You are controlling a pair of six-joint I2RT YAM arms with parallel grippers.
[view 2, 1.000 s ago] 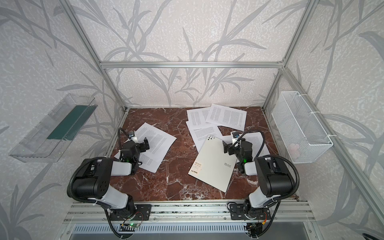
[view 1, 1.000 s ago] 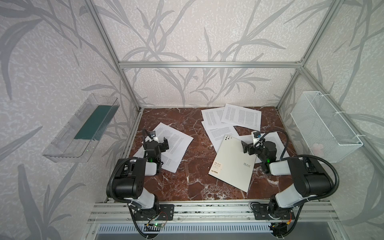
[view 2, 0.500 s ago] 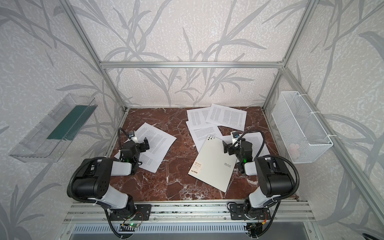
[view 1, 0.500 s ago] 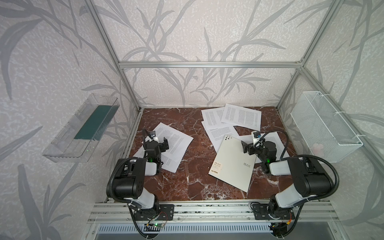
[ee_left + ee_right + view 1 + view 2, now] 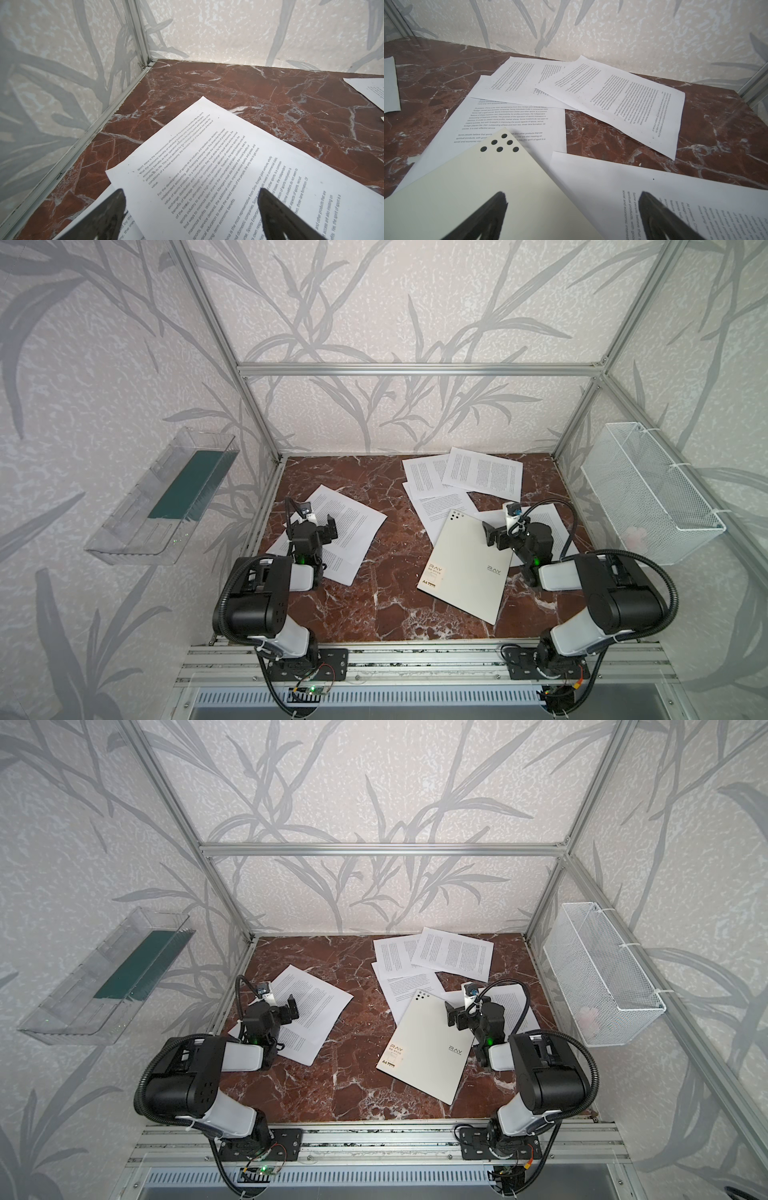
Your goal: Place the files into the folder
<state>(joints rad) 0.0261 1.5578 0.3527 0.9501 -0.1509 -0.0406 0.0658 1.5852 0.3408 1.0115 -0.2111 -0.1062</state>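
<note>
Since nothing has stirred over the last second, neither arm nor paper, the job looks to be at its very start. The files [image 5: 482, 475] all lie loose and the folder [image 5: 465, 568] is closed, so I reckon it must be opened before any sheet goes in.

The files are thin, limp white sheets, matte and dense with small black print. Two overlap near the left wall, a fan of three or four sits at the back right, and one more lies just right of the folder. The folder rests flat, right of centre and turned askew. It is a stiff, smooth rectangle of pale card, with a cluster of black dots at its far corner and a grey logo. That dotted corner lies on top of one sheet of the fan, and its right edge seems to overlie the lone sheet too.

The left hand [image 5: 190, 192] hangs low over the left pair, its dark fingers spread wide and gripping nothing. The right hand [image 5: 573, 195] hovers just as spread, one finger above the folder's cover and the other above the lone sheet, holding nothing.

Underneath, the counter [image 5: 374, 605] is glossy red-brown marble veined in white. It looks slick, so flat paper may be awkward to lift. A clear plastic tray [image 5: 124, 526] with a green floor hangs on the left wall, and a white wire basket [image 5: 665, 497] hangs on the right.
</note>
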